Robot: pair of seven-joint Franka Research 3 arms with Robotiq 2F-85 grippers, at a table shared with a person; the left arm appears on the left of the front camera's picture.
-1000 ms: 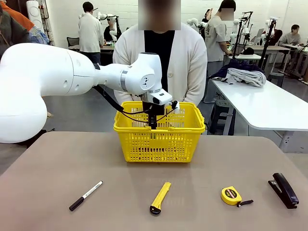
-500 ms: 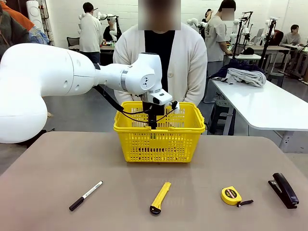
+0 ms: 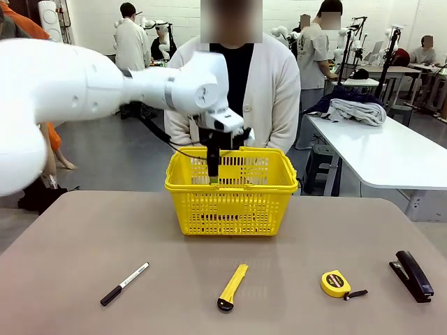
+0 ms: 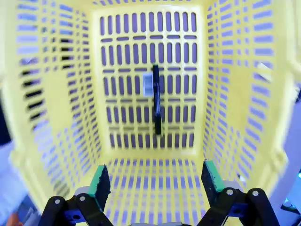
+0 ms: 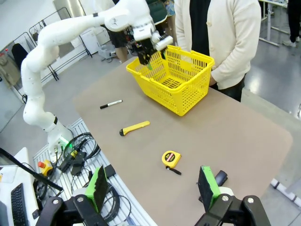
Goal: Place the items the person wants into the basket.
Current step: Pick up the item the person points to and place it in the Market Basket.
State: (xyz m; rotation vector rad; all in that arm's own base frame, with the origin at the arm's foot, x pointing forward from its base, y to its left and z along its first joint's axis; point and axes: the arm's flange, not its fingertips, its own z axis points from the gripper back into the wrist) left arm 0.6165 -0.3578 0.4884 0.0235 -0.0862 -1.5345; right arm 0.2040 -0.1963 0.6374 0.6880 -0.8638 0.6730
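Note:
The yellow basket [image 3: 230,209] stands at the far middle of the table, in front of the person [image 3: 272,84] in the white cardigan. My left gripper [image 3: 213,176] hangs over its inside, open, with nothing between the green pads [image 4: 100,181]. A long black object with a pale block at its side lies on the basket's slotted floor [image 4: 127,56], straight below the left gripper [image 4: 155,181]. On the near table lie the yellow utility knife [image 3: 232,286] and the round yellow tape measure [image 3: 336,283]. My right gripper [image 5: 153,186] is open, high above the table's near edge, well off from the basket [image 5: 183,89].
A black marker with a white barrel [image 3: 124,284] lies at the near left. A black stapler [image 3: 413,276] sits at the near right. Bare tabletop [image 3: 91,230] runs between the basket and the tools. Other tables and people stand behind.
My left arm has lifted, and its gripper has risen from inside the basket to its rim. The tools on the table have not moved.

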